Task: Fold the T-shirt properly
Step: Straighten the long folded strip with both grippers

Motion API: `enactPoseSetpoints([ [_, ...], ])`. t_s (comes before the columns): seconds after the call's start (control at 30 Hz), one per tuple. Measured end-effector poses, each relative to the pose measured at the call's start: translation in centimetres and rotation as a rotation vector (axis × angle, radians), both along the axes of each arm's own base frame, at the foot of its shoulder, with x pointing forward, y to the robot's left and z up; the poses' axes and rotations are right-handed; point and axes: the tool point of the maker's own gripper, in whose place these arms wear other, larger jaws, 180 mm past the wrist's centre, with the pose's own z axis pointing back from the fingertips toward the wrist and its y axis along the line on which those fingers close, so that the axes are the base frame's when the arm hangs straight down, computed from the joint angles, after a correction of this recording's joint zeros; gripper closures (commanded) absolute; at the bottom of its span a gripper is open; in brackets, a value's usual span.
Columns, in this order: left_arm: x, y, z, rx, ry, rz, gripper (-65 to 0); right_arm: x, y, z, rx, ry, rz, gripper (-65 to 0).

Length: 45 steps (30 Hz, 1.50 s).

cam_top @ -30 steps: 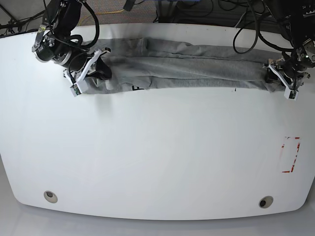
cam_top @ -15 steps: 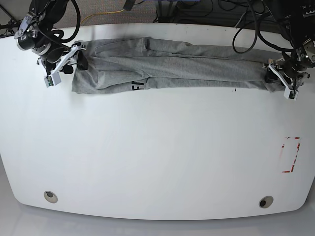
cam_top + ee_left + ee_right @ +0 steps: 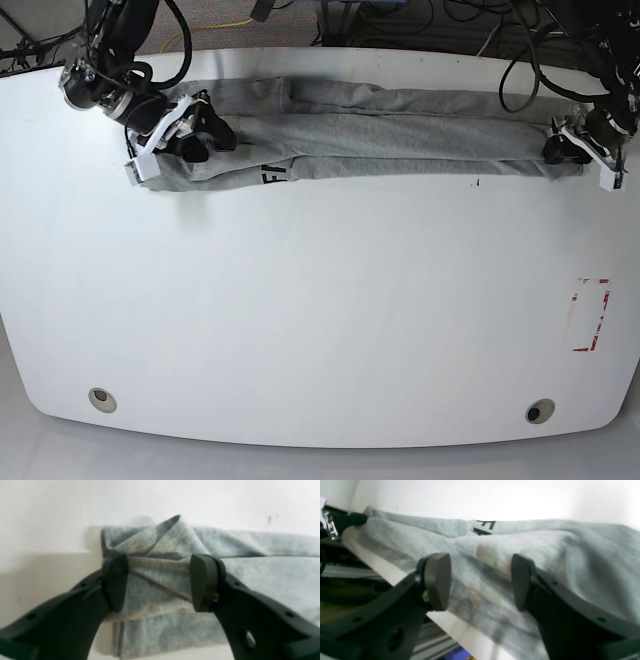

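Note:
The heather-grey T-shirt [image 3: 380, 130] lies as a long, narrow, bunched band along the far side of the white table [image 3: 320, 300]. A bit of black lettering [image 3: 278, 175] shows at its near edge. My right gripper [image 3: 165, 140] is at the band's left end. In the right wrist view this gripper [image 3: 480, 580] is open, its pads wide apart over the cloth [image 3: 520, 542]. My left gripper [image 3: 585, 150] is at the band's right end. In the left wrist view it [image 3: 160, 582] is open too, and a rumpled fold of cloth [image 3: 250, 567] lies between its pads.
A red-marked rectangle [image 3: 590, 315] sits near the table's right edge. Two round holes [image 3: 101, 399] [image 3: 540, 411] lie near the front edge. Cables [image 3: 400, 20] run behind the far edge. The table's far edge is close behind the shirt.
My right gripper swung out to the left, drawing the shirt's end along, opened, and came back over that end. My left gripper shifted slightly up. The band looks about as wide as before.

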Motion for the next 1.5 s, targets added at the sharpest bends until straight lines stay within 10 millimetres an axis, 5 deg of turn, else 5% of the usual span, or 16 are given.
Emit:
enactPoseSetpoints([
  [0.27, -1.2, 3.0, 2.4, -0.081, -0.054, 0.078, -37.5, 0.2, -1.0, -3.4, 0.066, 0.106, -0.041, -35.7],
  [0.43, -3.3, 4.3, 2.2, -0.113, -0.021, 0.092, -49.3, 0.2, -2.7, -4.4, 0.049, 0.133, -0.060, -35.7],
  [0.53, -3.7, 4.6, 1.6, -0.121, 0.008, 0.094, -50.8, 0.2, -3.1, -4.4, 0.045, 0.132, -0.066, -35.7],
  [0.77, -4.7, 3.9, 0.5, -0.112, 0.063, 0.065, -50.7, 0.0, -2.9, -4.6, 0.051, 0.140, -0.064, -35.7],
  [0.9, -4.1, 2.1, -0.6, -0.124, 0.094, 0.007, -50.7, 0.1, -2.7, -4.5, 0.056, 0.136, -0.065, -35.7],
  [1.17, -3.3, 1.3, -1.2, -0.112, 0.067, 0.026, -50.4, 0.0, -2.9, -4.6, 0.053, 0.139, -0.067, -35.7],
  [1.23, -3.2, 1.0, -1.5, -0.103, 0.077, 0.020, -44.0, -0.1, -3.0, -4.6, 0.052, 0.140, -0.068, -35.7],
  [1.43, -3.0, -0.8, -2.4, -0.128, 0.080, 0.004, -1.5, -0.1, -3.0, -4.6, 0.050, 0.139, -0.068, -35.7],
  [1.5, -3.1, -1.1, -2.6, -0.138, 0.083, 0.003, -2.6, -0.1, -3.1, -4.6, 0.045, 0.142, -0.068, -35.7],
])
